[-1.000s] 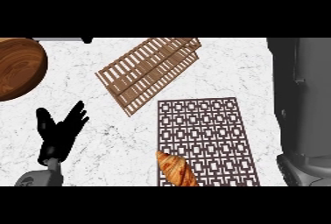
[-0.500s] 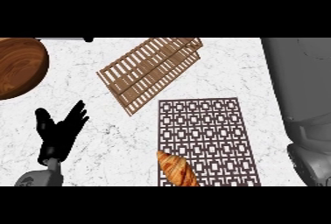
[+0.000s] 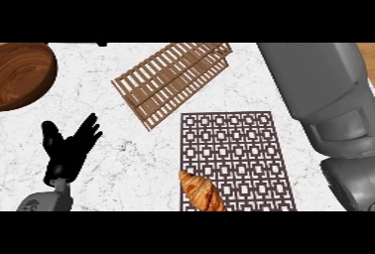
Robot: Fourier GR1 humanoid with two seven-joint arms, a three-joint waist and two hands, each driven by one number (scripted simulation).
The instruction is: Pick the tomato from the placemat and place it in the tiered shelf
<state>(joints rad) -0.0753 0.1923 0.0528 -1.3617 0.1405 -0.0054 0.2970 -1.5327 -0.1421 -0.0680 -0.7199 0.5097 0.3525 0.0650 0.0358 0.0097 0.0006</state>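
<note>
One hand shows, your left hand [image 3: 66, 153], low at the left of the view. It is open, with the fingers spread and pointing up, the thumb out to the side, and it holds nothing. It hangs over bare white marble surface [image 3: 124, 149].

To the right of that hand, and a little nearer to you, a croissant [image 3: 201, 191] lies on the brown lattice placemat [image 3: 242, 144]. It sits on the mat's near left corner, its pointed end cut off by the lower edge of the view. The croissant is the one thing you can see on the placemat. Only bare surface lies between it and your left hand.

Up and to the right of the hand lies the tiered shelf [image 3: 172, 79], slatted brown wood set on a diagonal. Its near corner comes close to the placemat's far left corner without touching it. The shelf is well apart from the croissant, with most of the mat's length between them.

Straight beyond the hand, a dark wooden bowl [image 3: 18, 74] sits at the far left, partly cut off by the edge of the view.

Your right forearm [image 3: 322, 99] fills the right side of the view as a broad grey mass, running down just beside the placemat's right edge. Your right hand does not show, so its state cannot be told.
</note>
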